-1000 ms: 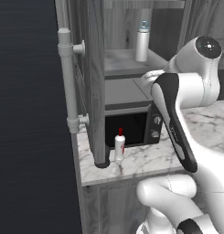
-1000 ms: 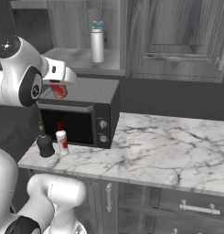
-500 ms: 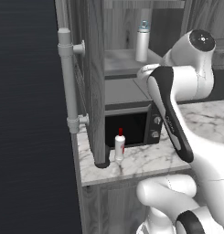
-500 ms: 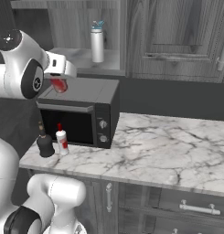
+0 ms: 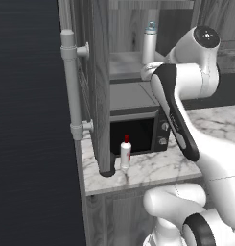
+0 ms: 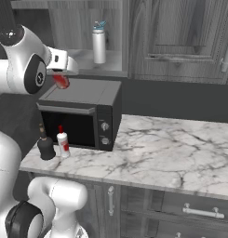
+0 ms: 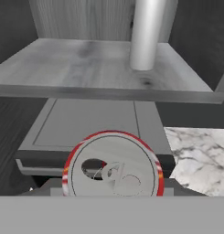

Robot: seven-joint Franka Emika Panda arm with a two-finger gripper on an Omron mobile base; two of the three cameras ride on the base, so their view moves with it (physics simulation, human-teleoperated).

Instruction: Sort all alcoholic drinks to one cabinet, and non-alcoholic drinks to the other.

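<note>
Hand (image 6: 61, 80) clamped on red can (image 6: 61, 81), upper left of right base view, above microwave (image 6: 80, 114). Hand view shows can's lid (image 7: 113, 167) end-on, long axis probably toward the shelf (image 7: 104, 68). Grey bottle (image 6: 99, 42) upright there.

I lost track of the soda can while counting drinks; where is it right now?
The red soda can is held in the hand, up in the air above the microwave, just below the open cabinet shelf where the pale-grey bottle stands.

No legible text on the white bottle's red label (image 6: 64, 145) or elsewhere
</note>
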